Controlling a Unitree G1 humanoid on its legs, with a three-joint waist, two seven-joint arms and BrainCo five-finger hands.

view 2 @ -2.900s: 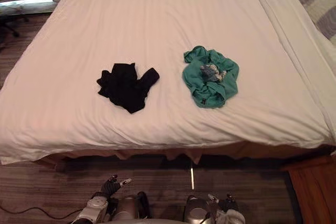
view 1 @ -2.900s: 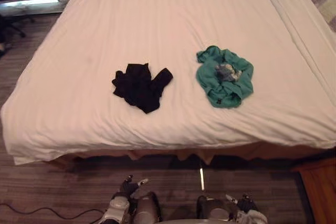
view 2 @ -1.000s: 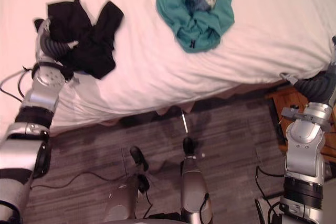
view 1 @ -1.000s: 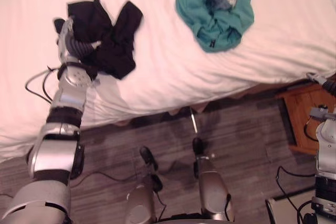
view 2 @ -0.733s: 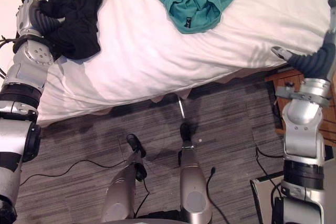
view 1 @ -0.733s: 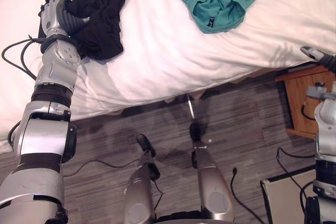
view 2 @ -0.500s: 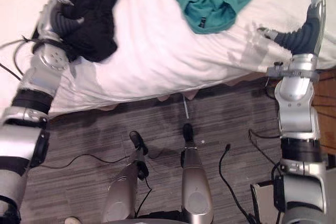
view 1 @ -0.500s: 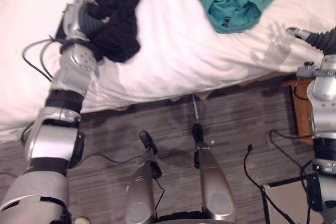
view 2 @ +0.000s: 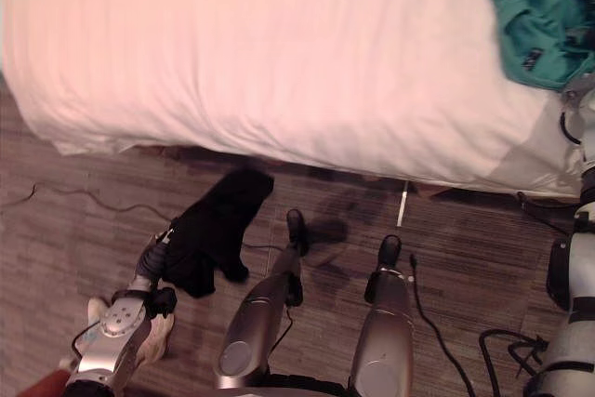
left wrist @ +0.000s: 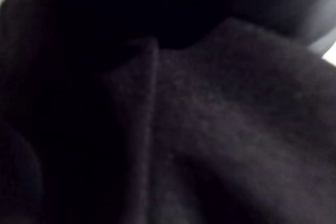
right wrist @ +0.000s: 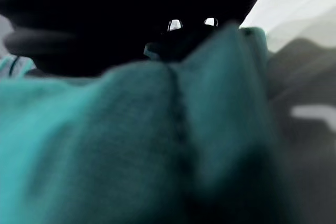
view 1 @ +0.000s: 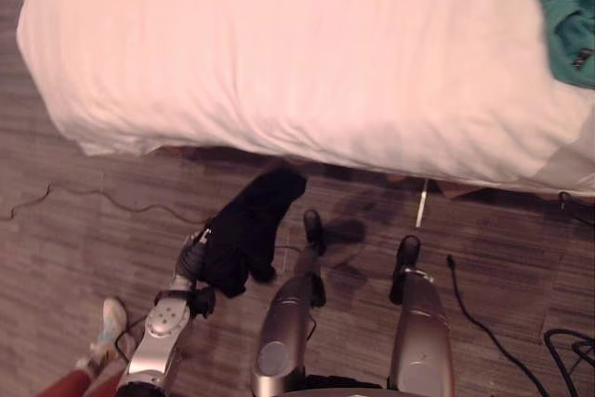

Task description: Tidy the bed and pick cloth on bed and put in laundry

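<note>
Black cloth (view 1: 246, 234) is off the bed (view 1: 279, 62), hanging above the floor (view 1: 74, 239) just in front of the bed's near edge. It's bunched over the left hand (view 1: 191, 262), which is gripping it. Teal cloth (view 2: 532, 16) lies on the bed near that edge. Right hand (right wrist: 121, 9) is up against it, grip unreadable.
</note>
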